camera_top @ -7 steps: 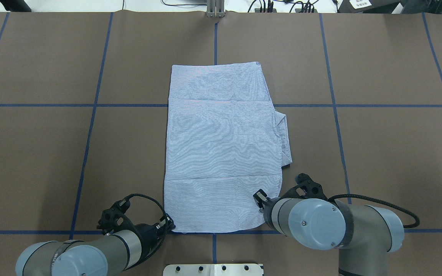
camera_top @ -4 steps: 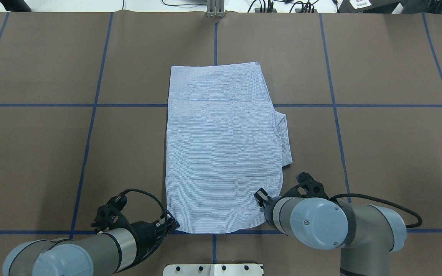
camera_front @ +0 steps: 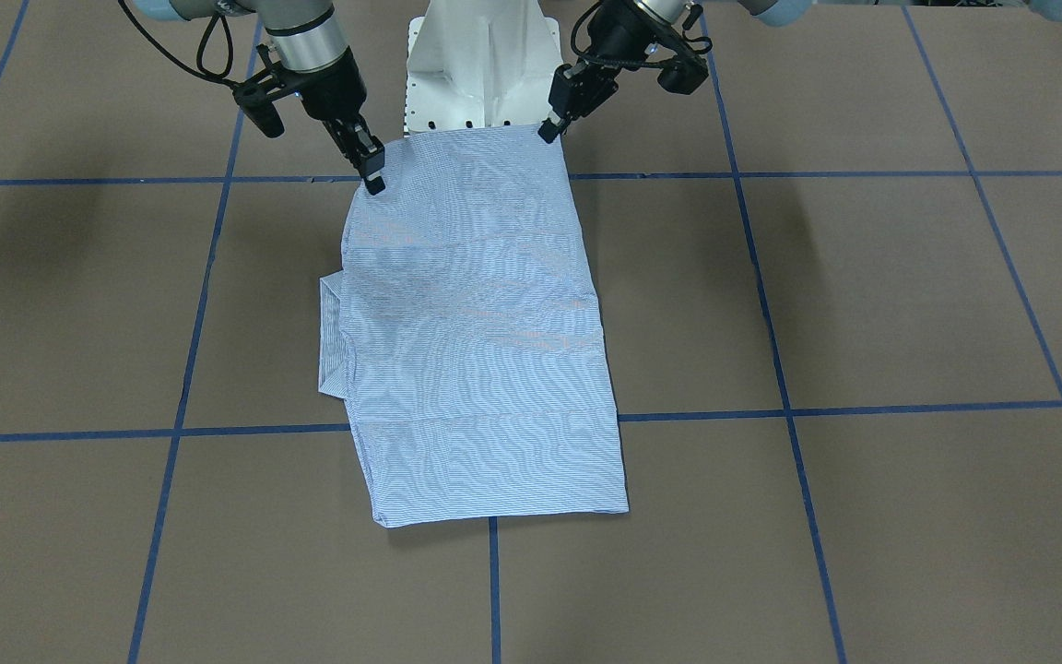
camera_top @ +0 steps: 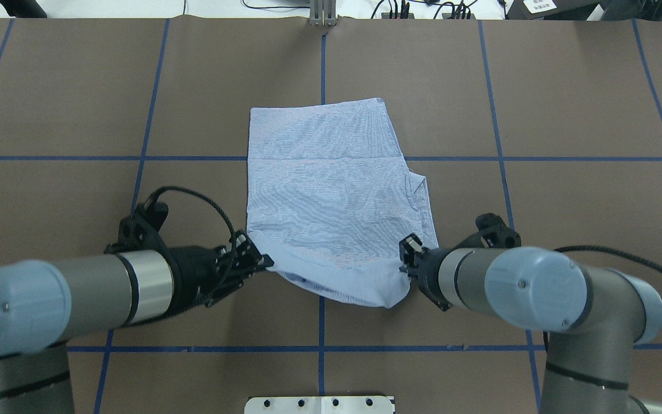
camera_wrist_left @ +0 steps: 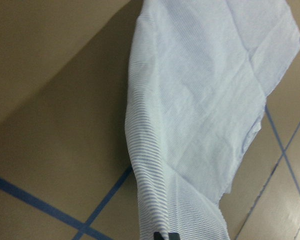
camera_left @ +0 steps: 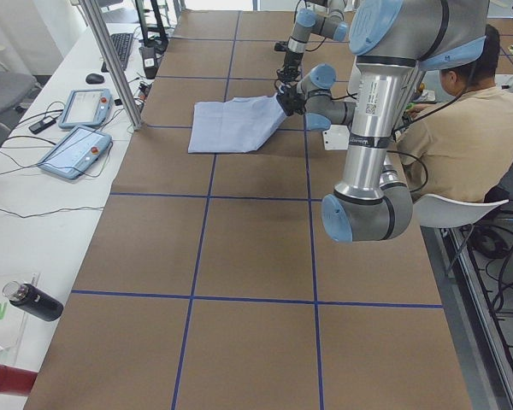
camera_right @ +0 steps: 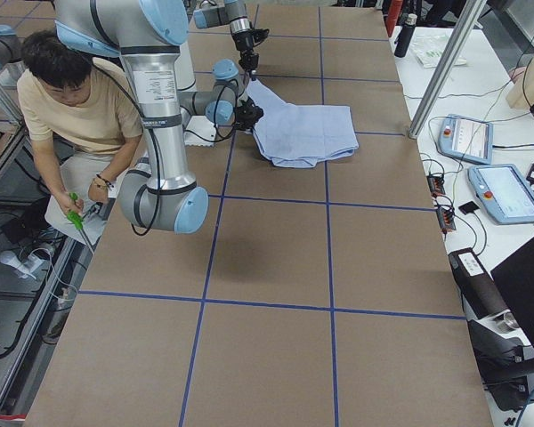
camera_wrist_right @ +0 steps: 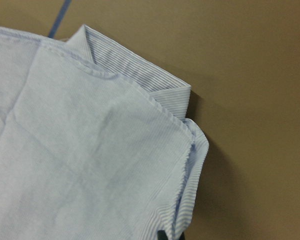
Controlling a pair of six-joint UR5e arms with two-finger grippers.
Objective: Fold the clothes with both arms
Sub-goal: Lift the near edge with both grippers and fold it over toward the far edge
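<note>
The clothes are one light blue striped shirt (camera_top: 331, 178), folded into a rectangle on the brown table (camera_top: 566, 230). Its far part lies flat. The near hem is lifted off the table and sags between the two grippers. My left gripper (camera_top: 257, 263) is shut on the near left corner, and my right gripper (camera_top: 407, 259) is shut on the near right corner beside a folded sleeve. In the front-facing view the left gripper (camera_front: 551, 129) is on the right and the right gripper (camera_front: 372, 180) on the left. The wrist views show the shirt (camera_wrist_left: 190, 125) hanging and the folded sleeve.
The white pedestal base (camera_front: 476, 65) stands just behind the lifted hem. Blue tape lines (camera_top: 322, 57) grid the table. A seated person (camera_left: 470, 128) is beside the robot. Control tablets (camera_left: 85, 107) and a bottle (camera_left: 34, 301) lie on the side bench.
Both grippers have risen from the table's near edge and moved away from the robot, carrying the shirt's near hem up and over the flat part.
</note>
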